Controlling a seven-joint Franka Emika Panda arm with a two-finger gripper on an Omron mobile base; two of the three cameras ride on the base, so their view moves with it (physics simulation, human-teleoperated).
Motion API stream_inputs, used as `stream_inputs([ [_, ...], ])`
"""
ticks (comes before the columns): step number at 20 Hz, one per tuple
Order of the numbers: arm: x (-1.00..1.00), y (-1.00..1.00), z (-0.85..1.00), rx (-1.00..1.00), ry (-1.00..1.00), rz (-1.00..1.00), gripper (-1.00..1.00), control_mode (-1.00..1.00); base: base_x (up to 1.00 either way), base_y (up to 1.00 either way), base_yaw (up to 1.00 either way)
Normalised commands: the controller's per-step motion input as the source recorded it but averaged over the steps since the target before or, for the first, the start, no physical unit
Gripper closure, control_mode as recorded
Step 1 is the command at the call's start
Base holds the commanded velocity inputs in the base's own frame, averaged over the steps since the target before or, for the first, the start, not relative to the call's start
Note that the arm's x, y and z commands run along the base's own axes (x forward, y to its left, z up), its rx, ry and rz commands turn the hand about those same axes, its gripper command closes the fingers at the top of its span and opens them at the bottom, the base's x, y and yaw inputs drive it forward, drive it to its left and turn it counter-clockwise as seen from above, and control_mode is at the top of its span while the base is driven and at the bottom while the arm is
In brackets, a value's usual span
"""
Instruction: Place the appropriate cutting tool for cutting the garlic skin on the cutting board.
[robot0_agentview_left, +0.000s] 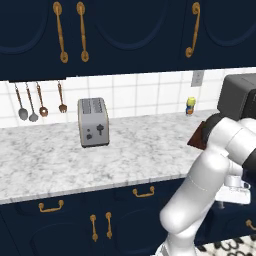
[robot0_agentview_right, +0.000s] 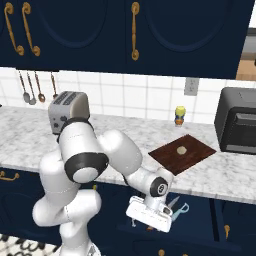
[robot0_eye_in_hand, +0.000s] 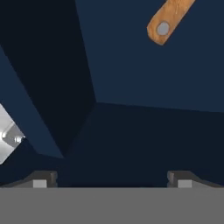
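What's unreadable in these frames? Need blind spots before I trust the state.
- Flat dark reddish-brown rectangular wooden cutting board: left base view, mostly behind the white arm.
- Pale blue-handled scissors: right base view, half hidden by the gripper; it does not grip them.
- Wooden handle with a rivet: hand view, cut off by the top edge.

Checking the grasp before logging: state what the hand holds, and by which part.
Nothing: the hand is open, with nothing between its fingertips.

Navy cabinets (robot0_agentview_left: 125, 30) with brass handles (robot0_agentview_left: 61, 32), white tiled wall (robot0_agentview_left: 135, 92), grey marble counter (robot0_agentview_left: 75, 155)
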Motion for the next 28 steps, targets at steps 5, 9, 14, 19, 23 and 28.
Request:
stream_inputs([
  [5,-0.96,0.24,0.04,0.0,0.2,0.0,-1.0,-1.0,0.0,0.0,0.0],
  [9,-1.0,0.11,0.17,0.0,0.06,0.0,-1.0,-1.0,0.0,0.0,0.0],
  [14,-0.52,-0.02,0.45,-0.06,-0.03,0.0,-1.0,-1.0,0.0,0.0,0.0],
  [19,0.21,-0.08,0.16,-0.11,-0.09,0.0,-1.0,-1.0,0.0,0.0,0.0],
  [23,0.18,-0.01,-0.26,-0.11,-0.26,0.0,-1.0,-1.0,0.0,0.0,0.0],
  [28,0.01,-0.01,-0.38,-0.09,-0.33,-0.03,-1.0,-1.0,0.0,0.0,0.0],
])
